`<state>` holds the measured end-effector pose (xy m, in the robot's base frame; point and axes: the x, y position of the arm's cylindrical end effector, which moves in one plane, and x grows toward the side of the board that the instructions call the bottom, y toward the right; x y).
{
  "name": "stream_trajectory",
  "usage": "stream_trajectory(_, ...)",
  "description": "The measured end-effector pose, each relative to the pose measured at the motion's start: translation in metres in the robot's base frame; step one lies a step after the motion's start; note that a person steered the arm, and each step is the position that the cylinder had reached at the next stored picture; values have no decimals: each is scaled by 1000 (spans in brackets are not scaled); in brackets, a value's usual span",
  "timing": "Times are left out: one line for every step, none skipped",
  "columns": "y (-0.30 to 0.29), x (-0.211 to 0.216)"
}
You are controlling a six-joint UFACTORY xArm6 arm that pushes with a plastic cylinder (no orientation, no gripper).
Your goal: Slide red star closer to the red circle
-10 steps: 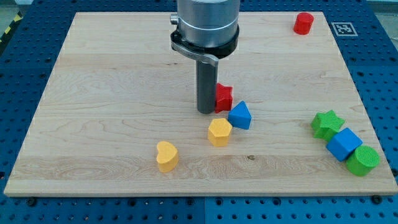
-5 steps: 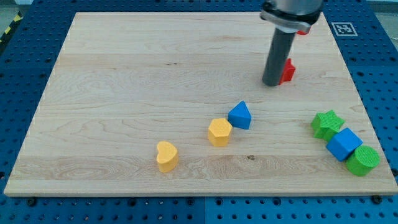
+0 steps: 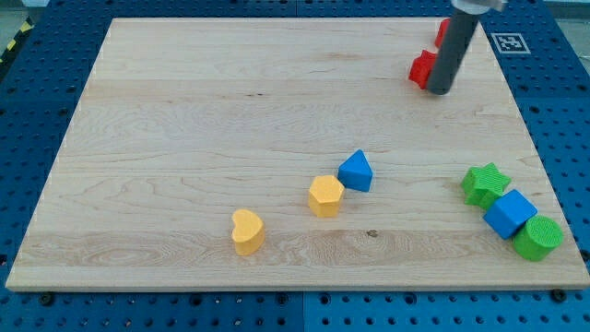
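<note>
The red star [image 3: 422, 69] lies near the board's top right, partly hidden behind my rod. My tip [image 3: 440, 90] rests on the board at the star's lower right, touching it or nearly so. The red circle [image 3: 442, 30] is mostly hidden behind the rod, just up and right of the star; only a sliver of its left side shows.
A blue triangle [image 3: 356, 171], a yellow hexagon [image 3: 325, 195] and a yellow heart [image 3: 247, 231] lie in a line at the lower middle. A green star [image 3: 485, 183], a blue cube [image 3: 510, 213] and a green cylinder [image 3: 537, 238] cluster at the right edge.
The red star has been pushed from the board's middle up and to the right, close to the red circle. My rod has moved with it and now stands on the star's right side.
</note>
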<state>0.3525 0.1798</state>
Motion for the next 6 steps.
stream_trajectory(-8, -11)
stream_trajectory(-8, -38)
stream_trajectory(-8, -60)
stream_trajectory(-8, -71)
stream_trajectory(-8, -93)
stream_trajectory(-8, -108)
